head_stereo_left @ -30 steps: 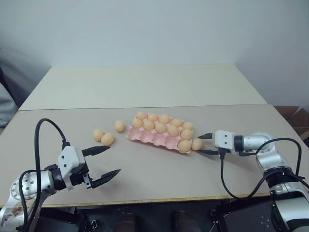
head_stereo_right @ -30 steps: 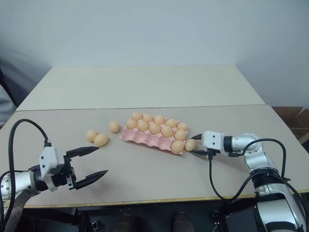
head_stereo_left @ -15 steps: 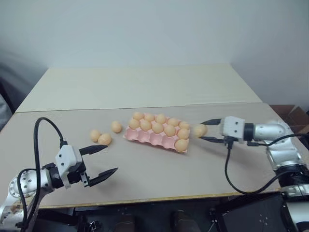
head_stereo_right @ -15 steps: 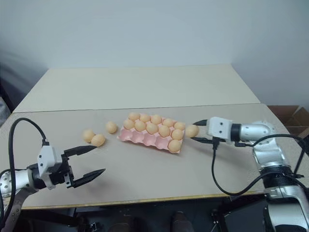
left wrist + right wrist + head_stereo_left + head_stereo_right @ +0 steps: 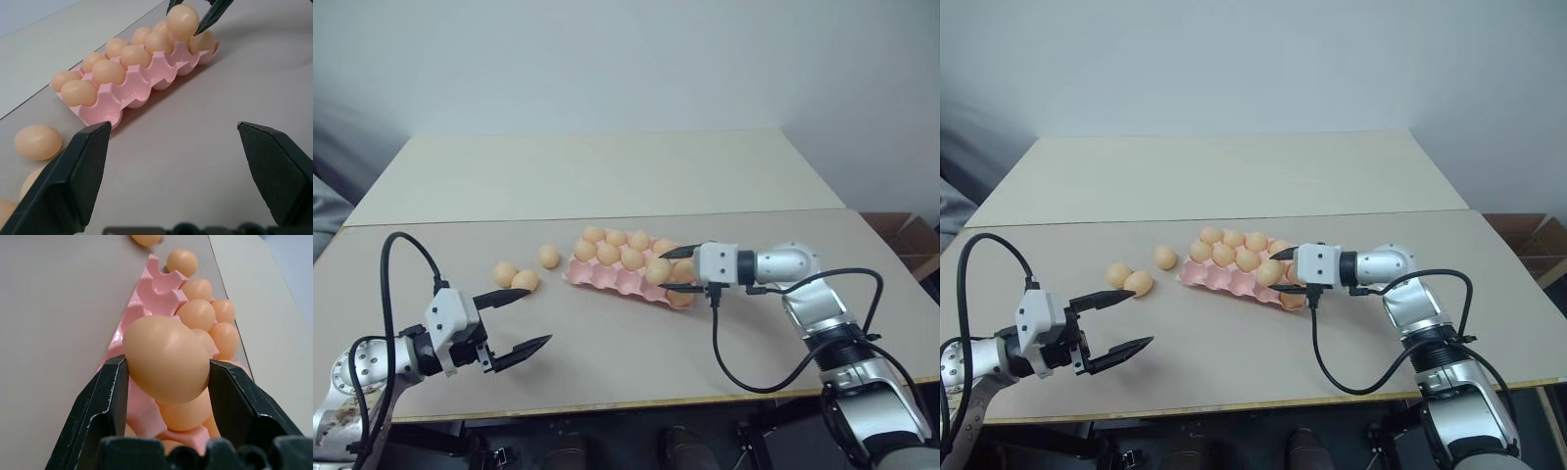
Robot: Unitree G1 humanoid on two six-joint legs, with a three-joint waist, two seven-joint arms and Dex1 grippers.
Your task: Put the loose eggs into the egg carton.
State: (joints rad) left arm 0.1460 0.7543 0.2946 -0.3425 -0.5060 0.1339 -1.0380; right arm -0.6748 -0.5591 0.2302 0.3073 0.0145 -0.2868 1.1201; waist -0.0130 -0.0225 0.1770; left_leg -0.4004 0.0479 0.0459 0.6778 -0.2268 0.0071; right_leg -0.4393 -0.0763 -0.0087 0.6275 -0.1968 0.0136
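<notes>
egg (image 5: pixel 658 270) | clamped in right tool (image 5: pixel 668 271) | above egg carton (image 5: pixel 607 278)

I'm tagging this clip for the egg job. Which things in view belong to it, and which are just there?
Part of the job:
- egg carton
- held egg in the right gripper
- three loose eggs on the table
- left gripper, open

Just there:
- cardboard box beside the table
</notes>
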